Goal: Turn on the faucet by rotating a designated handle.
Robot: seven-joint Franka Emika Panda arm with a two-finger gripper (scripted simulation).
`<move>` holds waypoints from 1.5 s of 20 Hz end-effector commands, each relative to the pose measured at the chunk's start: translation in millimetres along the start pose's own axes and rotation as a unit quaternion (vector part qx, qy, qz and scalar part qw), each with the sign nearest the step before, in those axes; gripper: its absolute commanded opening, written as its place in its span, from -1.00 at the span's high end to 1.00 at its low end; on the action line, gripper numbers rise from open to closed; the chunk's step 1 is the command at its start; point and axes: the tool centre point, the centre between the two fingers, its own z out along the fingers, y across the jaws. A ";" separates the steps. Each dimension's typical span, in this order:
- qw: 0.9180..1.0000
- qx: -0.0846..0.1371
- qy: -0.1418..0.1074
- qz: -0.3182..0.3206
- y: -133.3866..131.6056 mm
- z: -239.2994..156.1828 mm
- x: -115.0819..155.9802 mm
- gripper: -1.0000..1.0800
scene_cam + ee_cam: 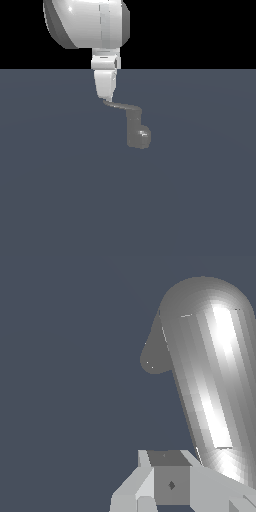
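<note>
Slate-blue bare floor [60, 200] meets a black backdrop [200, 30] behind the faucet [137, 131].

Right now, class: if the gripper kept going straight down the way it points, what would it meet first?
The gripper points downward, its tip at the free end of the handle of the faucet. It would probably meet that handle end first, though depth is unclear from these views.

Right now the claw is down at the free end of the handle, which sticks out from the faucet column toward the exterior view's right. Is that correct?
Not quite. In the exterior view the handle projects from the faucet column's top toward that view's left, not its right. The claw is indeed down at the handle's free end.
</note>
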 end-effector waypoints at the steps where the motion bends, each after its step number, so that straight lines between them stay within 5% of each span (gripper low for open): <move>1: 1.000 -0.002 0.001 0.000 9.3 0.0 -0.9 1.00; 14: 1.000 -0.002 0.001 0.000 45.7 -0.2 -7.3 1.00; 30: 1.000 -0.001 0.001 0.001 82.7 -0.5 19.9 1.00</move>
